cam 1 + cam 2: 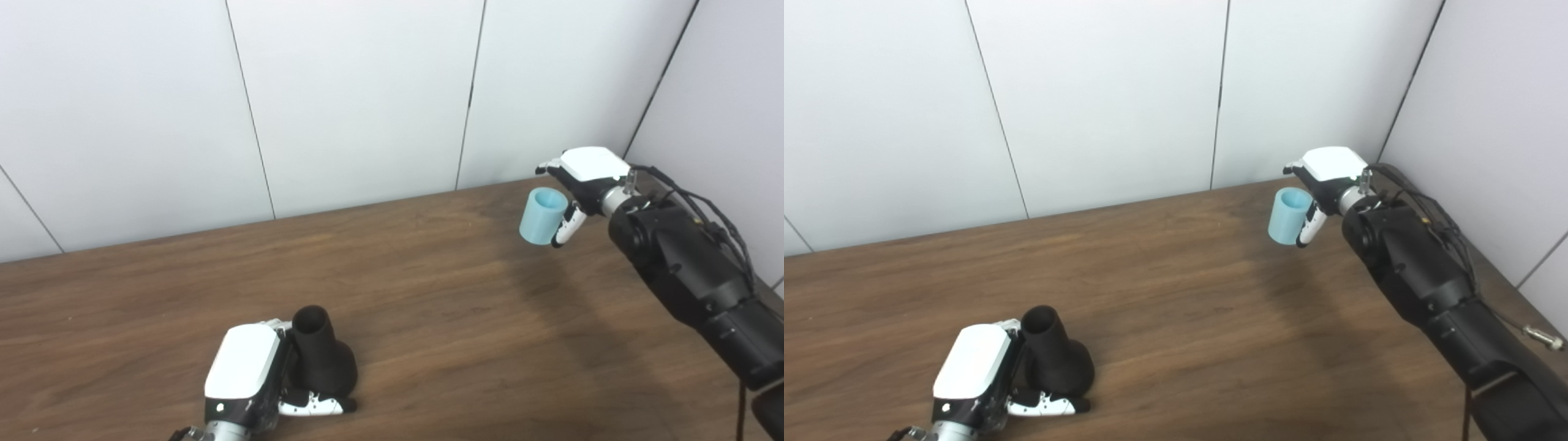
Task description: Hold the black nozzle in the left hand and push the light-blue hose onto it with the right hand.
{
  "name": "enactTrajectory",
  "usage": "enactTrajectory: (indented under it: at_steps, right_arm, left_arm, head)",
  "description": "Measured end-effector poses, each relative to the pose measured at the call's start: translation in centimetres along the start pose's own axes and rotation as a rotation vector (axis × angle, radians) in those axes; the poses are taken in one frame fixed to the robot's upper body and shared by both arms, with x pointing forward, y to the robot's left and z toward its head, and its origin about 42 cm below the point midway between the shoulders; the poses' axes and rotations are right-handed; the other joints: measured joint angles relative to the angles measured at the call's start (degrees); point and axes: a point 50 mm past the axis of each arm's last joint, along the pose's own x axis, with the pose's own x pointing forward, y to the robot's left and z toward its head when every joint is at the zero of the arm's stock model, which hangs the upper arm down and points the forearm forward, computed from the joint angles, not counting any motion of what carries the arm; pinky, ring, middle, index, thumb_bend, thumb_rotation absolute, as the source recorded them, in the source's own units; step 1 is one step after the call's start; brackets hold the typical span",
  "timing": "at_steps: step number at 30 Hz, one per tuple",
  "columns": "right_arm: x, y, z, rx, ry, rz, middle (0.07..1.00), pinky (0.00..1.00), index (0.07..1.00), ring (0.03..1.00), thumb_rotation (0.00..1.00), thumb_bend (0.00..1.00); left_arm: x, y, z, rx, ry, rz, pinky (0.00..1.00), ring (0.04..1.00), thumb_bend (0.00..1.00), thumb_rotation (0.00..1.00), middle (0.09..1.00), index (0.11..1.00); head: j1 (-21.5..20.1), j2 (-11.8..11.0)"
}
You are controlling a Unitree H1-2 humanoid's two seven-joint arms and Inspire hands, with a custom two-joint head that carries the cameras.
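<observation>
The black nozzle [321,358] stands upright near the front of the wooden table [429,294], wide base down and open neck up. My left hand [251,376] is wrapped around it, with the thumb lying in front of its base. The light-blue hose piece [542,215], a short open tube, stands on the table's far right part. My right hand [582,184] is open, reaching for it from the right side, with the opening facing up. The two parts are far apart. Both also show in the right eye view: the nozzle [1053,358] and the hose [1290,215].
White wall panels [367,92] run behind the table's far edge, and a side wall [723,122] stands close to the right arm. Black cables [710,211] loop along the right forearm.
</observation>
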Motion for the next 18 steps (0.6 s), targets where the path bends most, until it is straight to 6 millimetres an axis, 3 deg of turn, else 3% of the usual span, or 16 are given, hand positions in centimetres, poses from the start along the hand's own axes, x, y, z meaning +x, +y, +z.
enactTrajectory:
  at_steps: [3,6,11,13,18]
  right_arm:
    - [0.4,0.6,-0.7,0.044,0.027,0.030,0.899,0.81,0.861,0.907,0.17,0.95]
    - [0.6,1.2,-0.8,0.074,0.034,0.043,0.816,0.65,0.838,0.765,0.14,0.96]
    - [0.6,1.3,-0.2,0.108,-0.002,0.005,0.733,0.47,0.813,0.604,0.11,0.97]
    - [0.6,1.2,-0.1,0.113,-0.017,-0.010,0.721,0.45,0.811,0.586,0.10,0.97]
    - [0.7,1.4,-0.3,0.159,-0.024,0.003,0.768,0.52,0.812,0.651,0.10,0.96]
  left_arm:
    - [0.0,0.0,0.0,0.001,0.004,-0.003,0.61,0.603,0.52,0.00,0.486,0.487]
    - [0.0,0.1,0.0,0.003,0.003,-0.006,0.59,0.591,0.52,0.00,0.477,0.490]
    - [0.1,0.1,0.0,-0.001,0.005,-0.004,0.59,0.583,0.52,0.00,0.465,0.494]
    - [0.1,0.1,0.1,-0.004,0.006,-0.003,0.59,0.581,0.53,0.00,0.463,0.494]
    - [0.1,0.1,0.1,-0.006,0.007,-0.002,0.60,0.589,0.53,0.00,0.464,0.494]
  head:
    - [0.18,0.00]
    - [0.61,0.09]
    - [0.79,0.09]
    - [0.79,0.09]
    - [0.88,0.26]
